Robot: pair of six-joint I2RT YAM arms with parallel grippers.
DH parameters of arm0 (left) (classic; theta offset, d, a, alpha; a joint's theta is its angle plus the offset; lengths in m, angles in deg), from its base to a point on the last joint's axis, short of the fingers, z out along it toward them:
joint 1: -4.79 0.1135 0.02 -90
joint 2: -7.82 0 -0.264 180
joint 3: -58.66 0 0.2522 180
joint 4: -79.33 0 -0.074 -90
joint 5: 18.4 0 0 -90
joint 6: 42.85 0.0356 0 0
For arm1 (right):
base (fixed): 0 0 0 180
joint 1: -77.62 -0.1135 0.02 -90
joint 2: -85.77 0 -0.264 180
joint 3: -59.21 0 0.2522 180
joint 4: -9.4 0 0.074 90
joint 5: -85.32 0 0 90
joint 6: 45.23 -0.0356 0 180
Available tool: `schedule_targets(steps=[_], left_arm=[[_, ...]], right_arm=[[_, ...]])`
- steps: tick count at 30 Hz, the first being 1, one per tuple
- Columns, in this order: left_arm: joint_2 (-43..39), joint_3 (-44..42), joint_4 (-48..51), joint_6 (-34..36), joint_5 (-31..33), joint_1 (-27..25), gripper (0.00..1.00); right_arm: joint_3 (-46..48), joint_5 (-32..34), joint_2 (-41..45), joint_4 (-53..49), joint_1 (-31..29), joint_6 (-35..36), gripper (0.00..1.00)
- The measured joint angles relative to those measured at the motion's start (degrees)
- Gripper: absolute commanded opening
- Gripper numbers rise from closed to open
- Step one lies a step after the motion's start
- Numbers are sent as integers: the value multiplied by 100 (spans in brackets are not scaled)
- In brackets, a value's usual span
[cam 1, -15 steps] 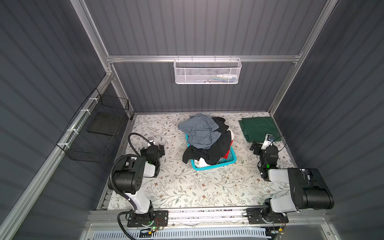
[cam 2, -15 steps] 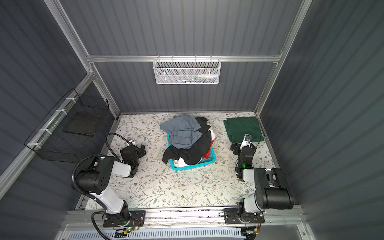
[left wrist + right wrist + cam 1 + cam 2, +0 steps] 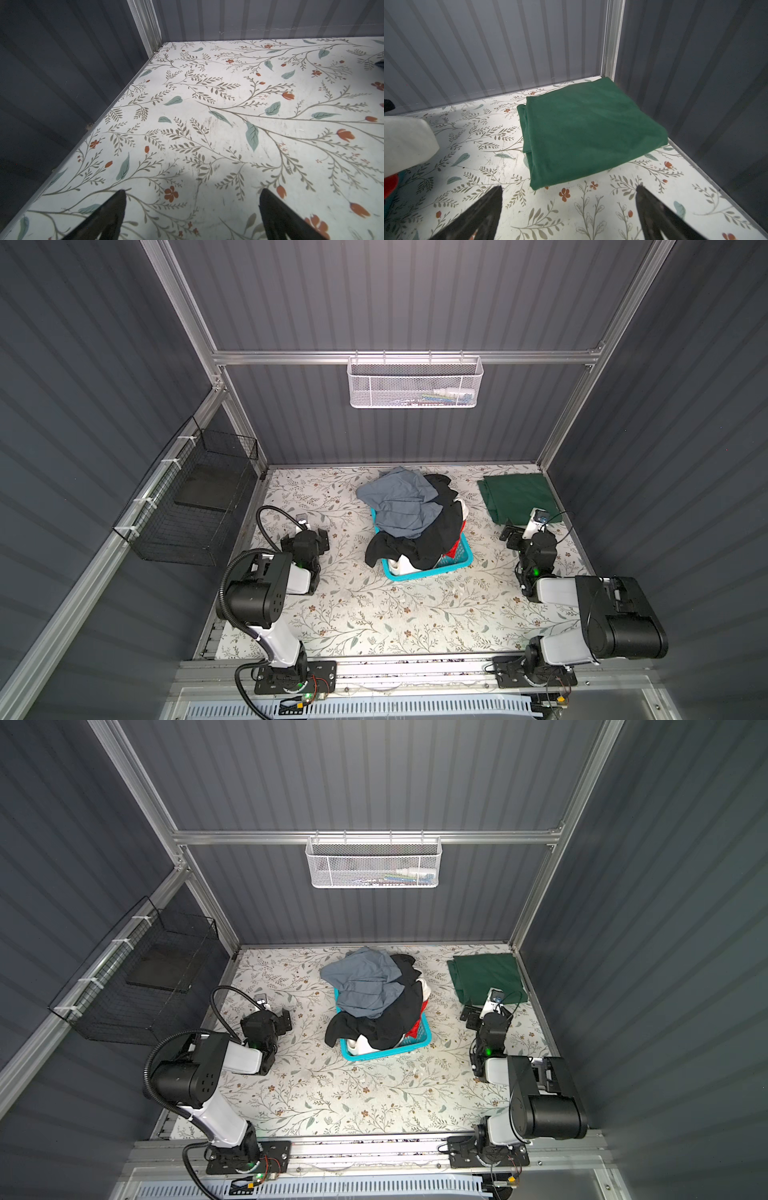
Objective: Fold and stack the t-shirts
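Top views: left pincer (image 3: pixel 320 540), right pincer (image 3: pixel 510 534), t-shirts (image 3: pixel 405 506) all unmoved.

Turquoise lattice basket (image 3: pixel 440 571) on floral table (image 3: pixel 374 614), white mesh basket (image 3: pixel 415 383) hung high behind it, black wire basket (image 3: pixel 195 506) hung to its left

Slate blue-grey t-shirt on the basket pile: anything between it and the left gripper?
Nothing visible. Only bare floral tabletop lies between the open left gripper and the slate blue-grey cloth t-shirt, which lies topmost on the pile in the turquoise plastic lattice basket.
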State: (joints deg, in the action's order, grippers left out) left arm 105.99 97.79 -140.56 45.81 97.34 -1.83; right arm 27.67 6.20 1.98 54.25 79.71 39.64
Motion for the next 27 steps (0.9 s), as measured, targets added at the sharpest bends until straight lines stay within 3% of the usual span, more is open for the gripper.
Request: schedule_targets(steps=[21,25,27], left_arm=[[-15,-17,-59,28,142,-107,100],[-518,70,616,83,654,-479,100],[-935,232,951,74,846,-647,100]], right_arm=[[15,240,37,-2,-153,37,99],[68,396,190,-59,-293,118,99],[-39,686,522,-634,-400,125,99]])
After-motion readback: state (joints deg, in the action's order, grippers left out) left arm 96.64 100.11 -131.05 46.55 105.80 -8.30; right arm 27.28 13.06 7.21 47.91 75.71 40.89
